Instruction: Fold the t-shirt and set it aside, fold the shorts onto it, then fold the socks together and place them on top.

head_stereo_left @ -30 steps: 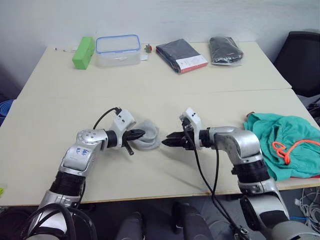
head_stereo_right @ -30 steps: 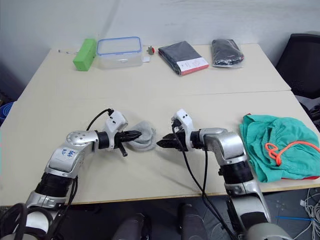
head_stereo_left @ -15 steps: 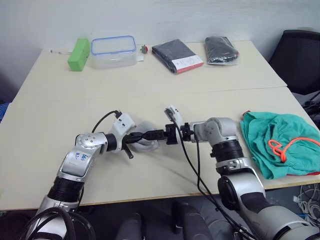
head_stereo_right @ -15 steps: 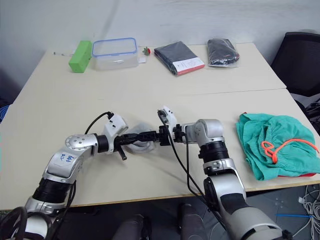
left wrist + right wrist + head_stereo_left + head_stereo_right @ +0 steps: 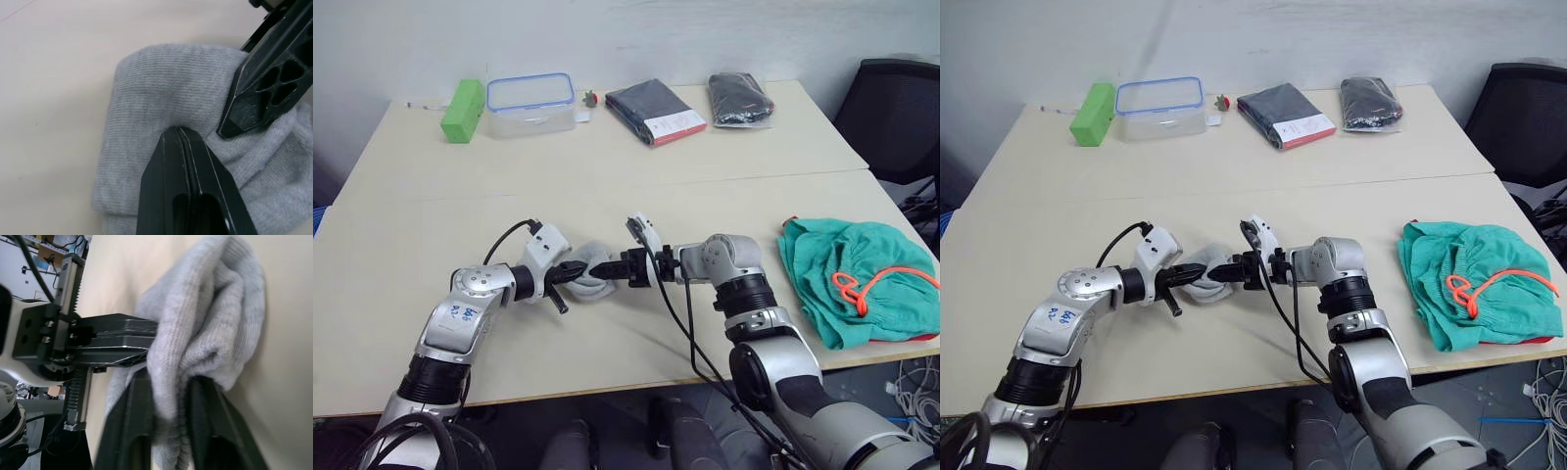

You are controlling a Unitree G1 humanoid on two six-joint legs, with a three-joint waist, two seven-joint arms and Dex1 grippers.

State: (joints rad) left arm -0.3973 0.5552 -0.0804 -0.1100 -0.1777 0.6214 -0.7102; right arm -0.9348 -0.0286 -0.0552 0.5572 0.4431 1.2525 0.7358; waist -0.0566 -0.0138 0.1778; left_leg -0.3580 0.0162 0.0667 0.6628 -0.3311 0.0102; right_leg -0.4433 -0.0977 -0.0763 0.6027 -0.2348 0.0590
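right end effector (image 5: 1227,270) now in socks (image 5: 1197,282)

Both arms are silver with black ribbed joint bands and black cables. The left arm (image 5: 460,318) bears blue handwriting, seemingly letters. Each pincer is black.

Most of the red t-shirt (image 5: 1534,341) lies hidden beneath the teal shorts (image 5: 1474,284) at the right of the surface (image 5: 1234,166), with only a thin red sliver showing at the front edge, while the shorts themselves run off the picture's right border in the left eye view. The grey socks (image 5: 590,277) are partly masked by the two tools meeting over them, so the pair cannot be told apart. A small red-and-green item (image 5: 590,98) beside the clear container (image 5: 530,101) is too small to identify.
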